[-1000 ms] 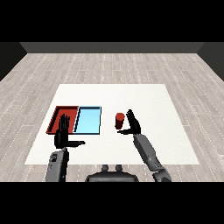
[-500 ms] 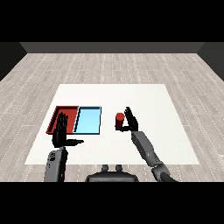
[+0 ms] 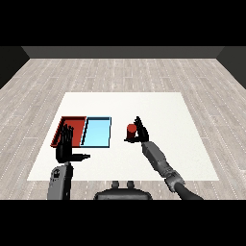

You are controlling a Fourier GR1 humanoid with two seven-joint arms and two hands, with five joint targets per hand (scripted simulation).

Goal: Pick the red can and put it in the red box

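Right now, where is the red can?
In the head view, the red can is right of the light blue tray, over the white table, with the right hand open beside it.

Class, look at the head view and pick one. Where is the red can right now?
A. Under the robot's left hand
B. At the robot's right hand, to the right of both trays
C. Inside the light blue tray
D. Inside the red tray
B: the red can sits against the right hand, right of the light blue tray and the red tray.
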